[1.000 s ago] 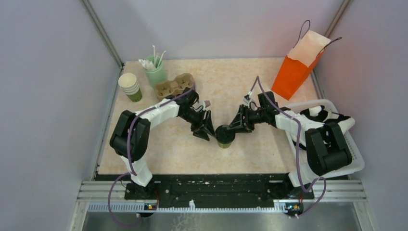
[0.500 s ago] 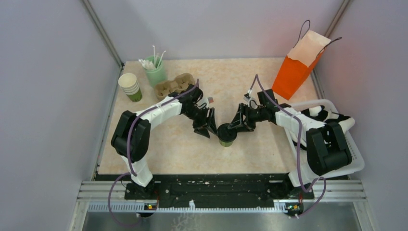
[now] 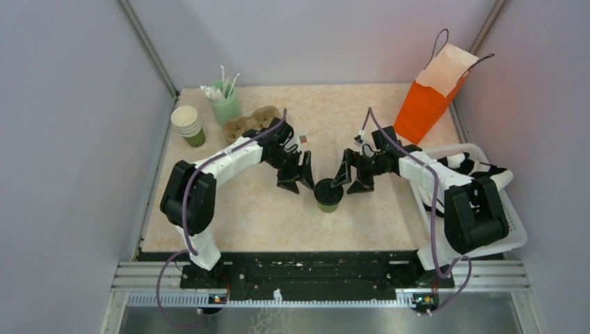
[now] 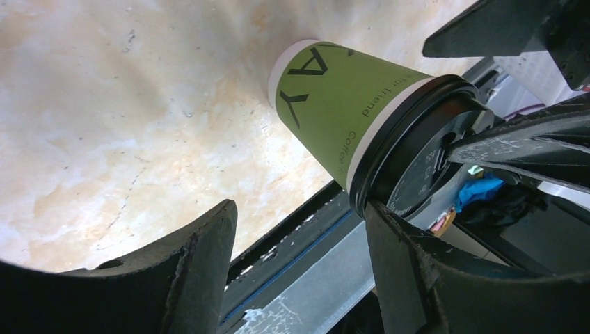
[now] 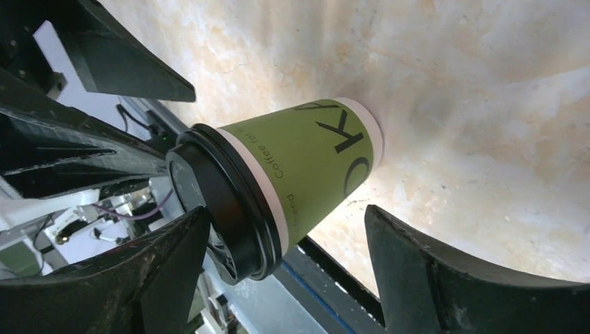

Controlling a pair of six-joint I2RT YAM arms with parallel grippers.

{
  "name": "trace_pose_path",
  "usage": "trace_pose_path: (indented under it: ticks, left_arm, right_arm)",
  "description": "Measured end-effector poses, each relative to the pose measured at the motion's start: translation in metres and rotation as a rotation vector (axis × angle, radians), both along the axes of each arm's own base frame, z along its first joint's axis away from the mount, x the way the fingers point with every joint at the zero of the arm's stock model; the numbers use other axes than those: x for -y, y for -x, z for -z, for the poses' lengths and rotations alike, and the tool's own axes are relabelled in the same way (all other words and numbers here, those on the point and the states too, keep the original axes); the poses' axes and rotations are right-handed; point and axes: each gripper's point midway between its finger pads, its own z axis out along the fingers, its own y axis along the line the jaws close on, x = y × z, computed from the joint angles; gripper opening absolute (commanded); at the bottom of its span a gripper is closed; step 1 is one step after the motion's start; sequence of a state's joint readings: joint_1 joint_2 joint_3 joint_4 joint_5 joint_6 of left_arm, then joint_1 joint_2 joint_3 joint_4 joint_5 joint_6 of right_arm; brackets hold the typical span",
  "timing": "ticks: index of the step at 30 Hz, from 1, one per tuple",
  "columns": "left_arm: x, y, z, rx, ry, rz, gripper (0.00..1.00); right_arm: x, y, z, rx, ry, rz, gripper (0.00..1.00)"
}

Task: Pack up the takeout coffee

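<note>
Takeout coffee (image 3: pixel 327 195): lidded, upright at centre of table (image 3: pixel 243 216), ungripped; left gripper (image 3: pixel 297 181) at its 10 o'clock, right gripper (image 3: pixel 352 181) at its 2 o'clock, both jaws spread; step judged lid fitting with both grippers, cup next staying on the table; orange bag (image 3: pixel 426 104) at 1 o'clock.

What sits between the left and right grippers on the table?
The olive-green paper coffee cup with a round black plastic lid stands upright between the left gripper and right gripper, both with open jaws; the top view shows this.
</note>
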State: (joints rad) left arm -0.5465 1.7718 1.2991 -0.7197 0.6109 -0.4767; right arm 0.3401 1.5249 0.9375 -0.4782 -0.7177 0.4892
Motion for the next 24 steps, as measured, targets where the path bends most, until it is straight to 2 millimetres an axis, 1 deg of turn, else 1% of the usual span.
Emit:
trace_pose_path:
  ticks: [3, 6, 10, 13, 15, 17, 19, 21, 24]
  left_arm:
    - [-0.005, -0.003, 0.000, 0.016, -0.018, -0.008, 0.77]
    - [-0.009, -0.005, -0.001, 0.028, -0.036, -0.017, 0.80]
    - [-0.017, -0.006, -0.007, 0.051, -0.053, -0.019, 0.83]
    - [-0.018, -0.006, -0.018, 0.078, -0.043, -0.018, 0.83]
    - [-0.017, -0.008, -0.027, 0.098, -0.032, -0.019, 0.85]
    - [-0.016, -0.012, -0.036, 0.126, -0.027, -0.025, 0.88]
    - [-0.019, -0.015, -0.043, 0.161, -0.035, -0.041, 0.92]
    - [-0.026, -0.019, -0.052, 0.207, -0.059, -0.073, 0.94]
    - [-0.040, -0.025, -0.071, 0.290, -0.086, -0.147, 0.95]
  right_arm:
    - [0.005, 0.000, 0.000, 0.007, 0.036, 0.002, 0.88]
    - [0.010, -0.001, -0.007, 0.032, 0.073, 0.003, 0.93]
    - [0.018, -0.007, -0.026, 0.101, 0.119, 0.007, 0.98]
    - [0.023, -0.012, -0.040, 0.165, 0.172, 0.000, 0.99]
    - [0.022, -0.013, -0.048, 0.202, 0.212, -0.019, 0.99]
    - [0.018, -0.011, -0.054, 0.246, 0.269, -0.056, 0.99]
    - [0.010, -0.004, -0.061, 0.288, 0.326, -0.107, 0.99]
    - [-0.004, 0.003, -0.067, 0.335, 0.375, -0.169, 0.99]
    - [-0.019, 0.011, -0.069, 0.382, 0.450, -0.234, 0.99]
